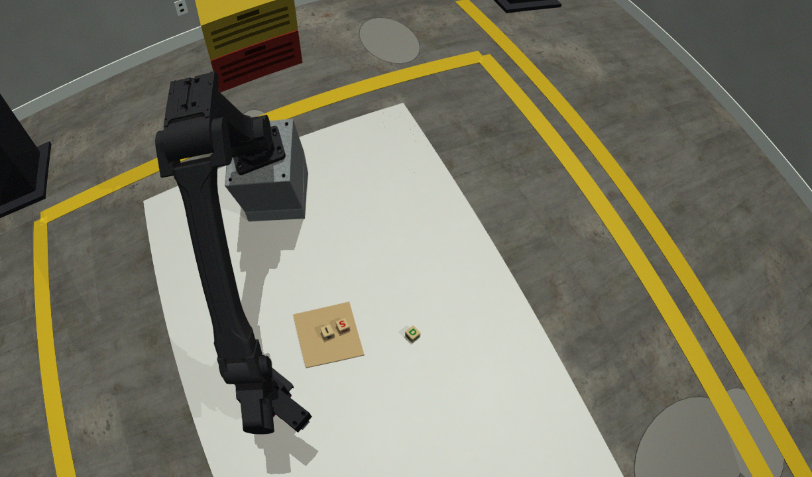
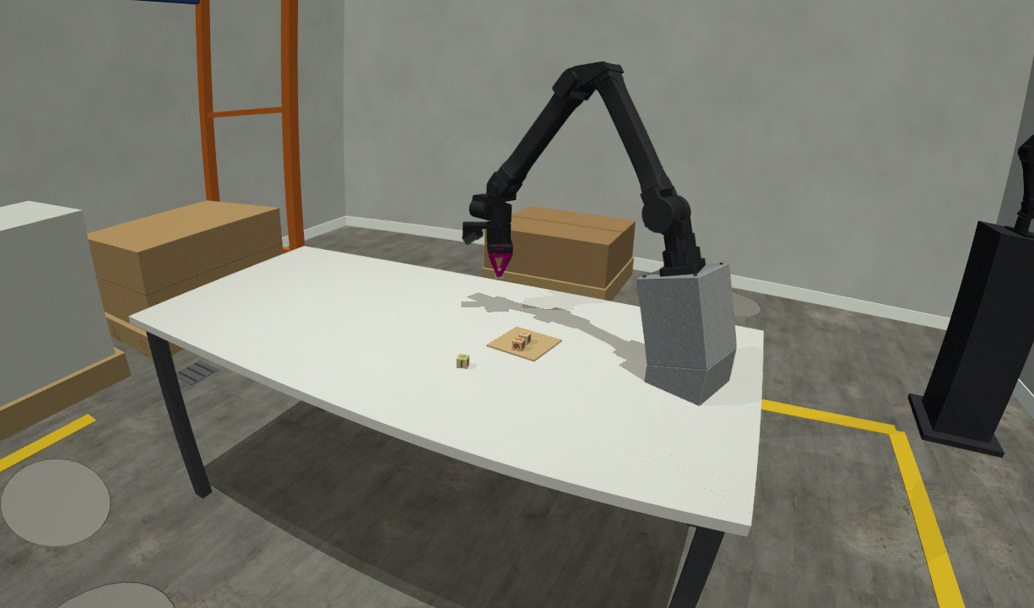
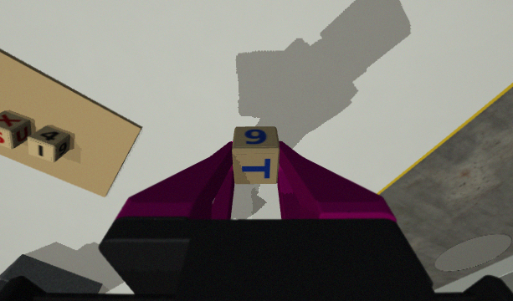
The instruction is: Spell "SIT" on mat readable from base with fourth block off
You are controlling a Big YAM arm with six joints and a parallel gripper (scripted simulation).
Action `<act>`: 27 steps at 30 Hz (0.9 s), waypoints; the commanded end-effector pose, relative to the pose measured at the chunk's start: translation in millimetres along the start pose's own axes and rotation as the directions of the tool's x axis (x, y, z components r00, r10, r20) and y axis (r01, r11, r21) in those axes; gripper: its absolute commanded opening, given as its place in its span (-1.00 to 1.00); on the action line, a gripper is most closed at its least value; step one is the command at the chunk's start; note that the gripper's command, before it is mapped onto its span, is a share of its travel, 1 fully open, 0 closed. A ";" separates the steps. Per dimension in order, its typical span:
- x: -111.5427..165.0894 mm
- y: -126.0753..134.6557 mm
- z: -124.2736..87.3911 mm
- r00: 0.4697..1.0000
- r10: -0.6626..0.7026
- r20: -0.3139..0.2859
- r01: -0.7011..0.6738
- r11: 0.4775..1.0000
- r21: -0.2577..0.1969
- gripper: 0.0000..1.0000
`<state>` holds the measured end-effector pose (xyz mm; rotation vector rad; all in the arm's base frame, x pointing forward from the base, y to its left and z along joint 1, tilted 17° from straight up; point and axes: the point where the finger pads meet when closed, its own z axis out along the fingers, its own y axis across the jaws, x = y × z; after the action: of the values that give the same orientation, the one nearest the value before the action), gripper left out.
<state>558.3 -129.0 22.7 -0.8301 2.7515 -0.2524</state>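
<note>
Gripper [image 3: 254,176] is clamped on the T block [image 3: 255,155], magenta fingers pinching it at the very tips, held well above the table [image 2: 369,333] near its far edge. T face points back toward the wrist cam, a 9 on the adjoining face.

Risks from here, near to far:
- Tip-only pinch: block could pivot or slip w/ a quick swing, and it's high enough to bounce off the table.
- Orientation: can't tell which face lands up. If the 9 or another face ends on top, word fails even w/ good placement.
- Mat [image 1: 328,334] has I block [image 1: 327,332] and S block [image 1: 342,324] already close together, side by side. T has to go next to the I, on the side away from the S. Fingers coming down close to the I could nudge it and bend the row, or drag the mat.
- Not much mat left on that side, I'd judge; a sloppy drop leaves T overhanging the edge.
- D block [image 1: 412,334] sits off the mat, well apart. Only trouble if the arm sweeps across that way.
</note>
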 end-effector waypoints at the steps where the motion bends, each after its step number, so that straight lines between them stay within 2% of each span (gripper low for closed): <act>1: -10.2 10.4 -12.7 0.996 -0.089 0.026 0.088 0.996 0.026 -0.57; 3: -4.6 33.7 -11.6 0.976 -0.215 0.023 0.214 0.976 0.027 -0.57; 5: 5.7 66.8 -10.5 0.935 -0.355 0.016 0.355 0.935 0.024 -0.57; 8: 5.4 67.1 -10.5 0.921 -0.389 0.021 0.389 0.921 0.026 -0.57; 9: 12.7 85.3 -10.1 0.876 -0.483 0.016 0.482 0.876 0.027 -0.57; 12: 37.6 139.1 -9.8 0.784 -0.621 0.000 0.621 0.784 0.003 -0.57; 15: 58.7 175.1 -10.2 0.678 -0.735 -0.003 0.735 0.678 -0.006 -0.57; 17: 65.4 184.8 -10.5 0.595 -0.804 0.000 0.804 0.595 -0.008 -0.57; 20: 72.4 178.8 -9.8 0.476 -0.879 0.003 0.879 0.476 0.022 -0.57; 21: 72.4 178.8 -9.8 0.476 -0.879 0.003 0.879 0.476 0.022 -0.57; 22: 57.8 167.9 -14.4 0.479 -0.878 0.000 0.877 0.478 0.052 -0.57; 25: 57.8 167.9 -14.4 0.479 -0.878 0.000 0.877 0.478 0.052 -0.57; 26: 72.9 179.7 -4.5 0.476 -0.880 0.005 0.880 0.476 0.010 -0.57; 27: 78.0 183.7 -0.6 0.474 -0.880 0.007 0.880 0.474 -0.006 -0.57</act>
<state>399.8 -17.3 -33.0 -2.1508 2.0724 -0.4044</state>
